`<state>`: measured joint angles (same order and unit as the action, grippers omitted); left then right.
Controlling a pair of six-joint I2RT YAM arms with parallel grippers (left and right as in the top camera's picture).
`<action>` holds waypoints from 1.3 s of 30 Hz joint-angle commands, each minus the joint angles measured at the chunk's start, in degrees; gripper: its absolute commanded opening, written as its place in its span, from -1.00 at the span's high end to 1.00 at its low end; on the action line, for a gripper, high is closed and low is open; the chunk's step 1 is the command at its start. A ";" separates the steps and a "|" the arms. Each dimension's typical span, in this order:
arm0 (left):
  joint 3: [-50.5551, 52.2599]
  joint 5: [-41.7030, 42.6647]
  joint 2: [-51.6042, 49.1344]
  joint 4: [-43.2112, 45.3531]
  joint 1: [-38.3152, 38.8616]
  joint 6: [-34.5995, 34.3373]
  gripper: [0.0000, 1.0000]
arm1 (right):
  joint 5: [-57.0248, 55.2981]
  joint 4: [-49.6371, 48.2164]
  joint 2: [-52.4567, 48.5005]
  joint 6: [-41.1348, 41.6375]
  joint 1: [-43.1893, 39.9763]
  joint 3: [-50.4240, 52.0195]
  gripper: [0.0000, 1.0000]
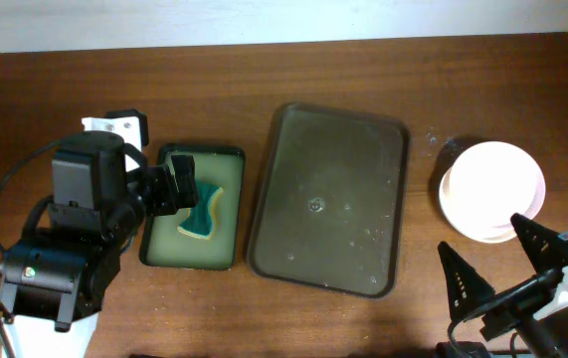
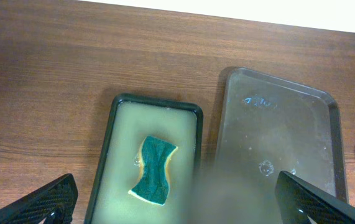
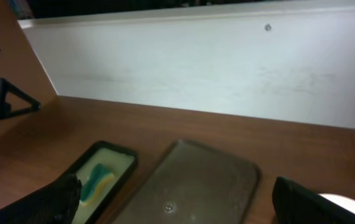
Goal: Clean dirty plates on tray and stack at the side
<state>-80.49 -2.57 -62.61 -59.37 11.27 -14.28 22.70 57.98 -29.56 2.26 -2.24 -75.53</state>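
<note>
Overhead, the plates (image 1: 490, 189) are seen stacked beside the bare tray (image 1: 328, 199), left end effector (image 1: 186, 187) and right end effector (image 1: 476, 231) held open; little seems left.

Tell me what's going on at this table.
Cleaning looks done: the dark tray is bare and the plates sit stacked on the table to its right. The left hand hangs open over the sponge in its small green-lined tray; the right hand, also open, is beside the stack.
</note>
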 commanded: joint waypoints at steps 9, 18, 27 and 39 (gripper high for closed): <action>-0.72 -0.63 0.22 0.11 -0.20 0.92 -0.99 | -9.62 -34.95 12.96 -0.09 1.92 49.62 -0.97; -0.72 -0.63 0.22 0.11 -0.20 0.90 -0.99 | -9.42 -50.36 29.38 -0.13 2.03 70.77 -0.97; -0.72 -0.61 0.22 0.11 -0.20 0.90 -0.99 | -9.66 -54.77 29.09 -0.13 2.23 75.21 -0.97; 5.64 -5.90 5.66 5.35 -0.20 0.92 -0.99 | -9.66 -54.77 29.09 -0.13 2.23 75.21 -0.96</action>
<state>-79.81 -3.99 -62.06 -58.04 11.27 -14.28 12.93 2.92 -0.80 1.91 -0.64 -0.62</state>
